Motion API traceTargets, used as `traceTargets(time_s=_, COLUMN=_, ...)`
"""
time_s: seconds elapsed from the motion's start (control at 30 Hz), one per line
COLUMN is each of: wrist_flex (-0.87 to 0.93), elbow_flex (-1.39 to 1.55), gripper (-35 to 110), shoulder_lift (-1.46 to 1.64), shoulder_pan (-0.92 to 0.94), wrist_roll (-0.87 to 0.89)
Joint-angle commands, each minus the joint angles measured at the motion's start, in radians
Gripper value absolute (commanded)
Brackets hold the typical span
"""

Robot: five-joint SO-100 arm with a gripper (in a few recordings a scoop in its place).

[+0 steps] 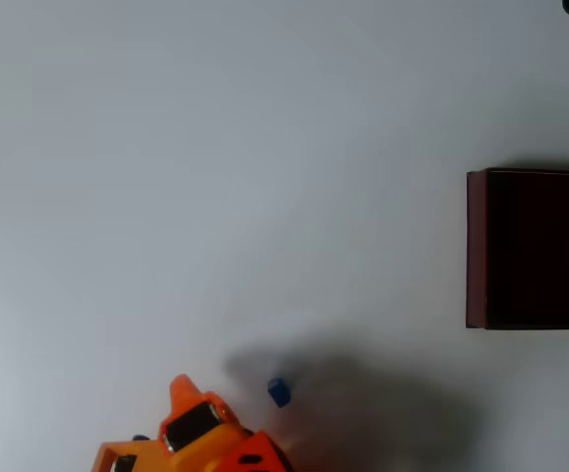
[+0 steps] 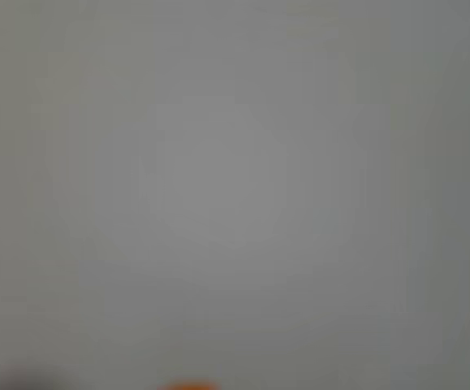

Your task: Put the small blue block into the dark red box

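In the overhead view my gripper (image 1: 188,393) sits at the bottom edge, left of centre, most of its orange body cut off by the frame, and I cannot tell from here whether my fingers are spread or pressed together. The block (image 1: 278,392) lies on the white table (image 1: 215,177) just to the right of my gripper, apart from it and inside my arm's shadow. The box (image 1: 532,249) stands well apart at the right edge, upright and open, its right side cut off; its inside is so dark that I cannot make out anything in it. I judge I am at the very start: the block is not yet picked up, and I am only nearing it. The next move calls for me to shift right until my fingers straddle the block, come down, and close on it squarely; it is much narrower than I am, so a poor line-up could nudge it away. After that comes a long carry to the right and up the picture to the box. In the wrist view I get a blurred grey blank of table, with an orange sliver (image 2: 187,385) at the bottom edge that is likely part of me, too soft to read.
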Motion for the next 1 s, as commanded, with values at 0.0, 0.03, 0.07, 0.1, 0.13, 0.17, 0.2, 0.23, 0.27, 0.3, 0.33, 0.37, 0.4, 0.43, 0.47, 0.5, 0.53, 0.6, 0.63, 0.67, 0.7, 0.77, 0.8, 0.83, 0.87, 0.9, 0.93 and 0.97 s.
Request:
traceTargets(time_s=0.0, wrist_flex=0.014, elbow_flex=0.014, gripper=0, shoulder_lift=0.014, shoulder_pan=-0.02, wrist_roll=0.023)
traceTargets(time_s=0.03, wrist_flex=0.014, elbow_flex=0.014, gripper=0, shoulder_lift=0.014, shoulder_pan=-0.02, wrist_roll=0.023)
traceTargets(time_s=0.07, wrist_flex=0.014, elbow_flex=0.014, gripper=0, shoulder_lift=0.014, shoulder_pan=-0.02, wrist_roll=0.023)
traceTargets(time_s=0.1, wrist_flex=0.014, elbow_flex=0.014, gripper=0, shoulder_lift=0.014, shoulder_pan=-0.02, wrist_roll=0.023)
traceTargets(time_s=0.13, wrist_flex=0.014, elbow_flex=0.014, gripper=0, shoulder_lift=0.014, shoulder_pan=-0.02, wrist_roll=0.023)
traceTargets(time_s=0.17, wrist_flex=0.014, elbow_flex=0.014, gripper=0, shoulder_lift=0.014, shoulder_pan=-0.02, wrist_roll=0.023)
traceTargets(time_s=0.2, wrist_flex=0.014, elbow_flex=0.014, gripper=0, shoulder_lift=0.014, shoulder_pan=-0.02, wrist_roll=0.023)
traceTargets(time_s=0.23, wrist_flex=0.014, elbow_flex=0.014, gripper=0, shoulder_lift=0.014, shoulder_pan=-0.02, wrist_roll=0.023)
traceTargets(time_s=0.27, wrist_flex=0.014, elbow_flex=0.014, gripper=0, shoulder_lift=0.014, shoulder_pan=-0.02, wrist_roll=0.023)
traceTargets(time_s=0.3, wrist_flex=0.014, elbow_flex=0.014, gripper=0, shoulder_lift=0.014, shoulder_pan=-0.02, wrist_roll=0.023)
traceTargets(time_s=0.33, wrist_flex=0.014, elbow_flex=0.014, gripper=0, shoulder_lift=0.014, shoulder_pan=-0.02, wrist_roll=0.023)
traceTargets(time_s=0.37, wrist_flex=0.014, elbow_flex=0.014, gripper=0, shoulder_lift=0.014, shoulder_pan=-0.02, wrist_roll=0.023)
traceTargets(time_s=0.4, wrist_flex=0.014, elbow_flex=0.014, gripper=0, shoulder_lift=0.014, shoulder_pan=-0.02, wrist_roll=0.023)
traceTargets(time_s=0.43, wrist_flex=0.014, elbow_flex=0.014, gripper=0, shoulder_lift=0.014, shoulder_pan=-0.02, wrist_roll=0.023)
traceTargets(time_s=0.47, wrist_flex=0.014, elbow_flex=0.014, gripper=0, shoulder_lift=0.014, shoulder_pan=-0.02, wrist_roll=0.023)
traceTargets(time_s=0.5, wrist_flex=0.014, elbow_flex=0.014, gripper=0, shoulder_lift=0.014, shoulder_pan=-0.02, wrist_roll=0.023)
traceTargets(time_s=0.53, wrist_flex=0.014, elbow_flex=0.014, gripper=0, shoulder_lift=0.014, shoulder_pan=-0.02, wrist_roll=0.023)
traceTargets(time_s=0.6, wrist_flex=0.014, elbow_flex=0.014, gripper=0, shoulder_lift=0.014, shoulder_pan=-0.02, wrist_roll=0.023)
traceTargets(time_s=0.63, wrist_flex=0.014, elbow_flex=0.014, gripper=0, shoulder_lift=0.014, shoulder_pan=-0.02, wrist_roll=0.025)
traceTargets(time_s=0.67, wrist_flex=0.014, elbow_flex=0.014, gripper=0, shoulder_lift=0.014, shoulder_pan=-0.02, wrist_roll=0.025)
traceTargets(time_s=0.7, wrist_flex=0.014, elbow_flex=0.014, gripper=0, shoulder_lift=0.014, shoulder_pan=-0.02, wrist_roll=0.025)
traceTargets(time_s=0.77, wrist_flex=0.014, elbow_flex=0.014, gripper=0, shoulder_lift=0.014, shoulder_pan=-0.02, wrist_roll=0.04)
traceTargets(time_s=0.8, wrist_flex=0.014, elbow_flex=0.014, gripper=0, shoulder_lift=0.014, shoulder_pan=-0.021, wrist_roll=0.054)
traceTargets(time_s=0.83, wrist_flex=0.014, elbow_flex=0.014, gripper=0, shoulder_lift=0.017, shoulder_pan=-0.023, wrist_roll=0.069)
traceTargets(time_s=0.87, wrist_flex=0.014, elbow_flex=0.015, gripper=0, shoulder_lift=0.017, shoulder_pan=-0.025, wrist_roll=0.091)
traceTargets(time_s=0.9, wrist_flex=0.012, elbow_flex=0.015, gripper=0, shoulder_lift=0.017, shoulder_pan=-0.031, wrist_roll=0.124)
traceTargets(time_s=0.93, wrist_flex=0.012, elbow_flex=0.015, gripper=0, shoulder_lift=0.017, shoulder_pan=-0.037, wrist_roll=0.152)
traceTargets(time_s=0.97, wrist_flex=0.012, elbow_flex=0.012, gripper=0, shoulder_lift=0.017, shoulder_pan=-0.046, wrist_roll=0.178)
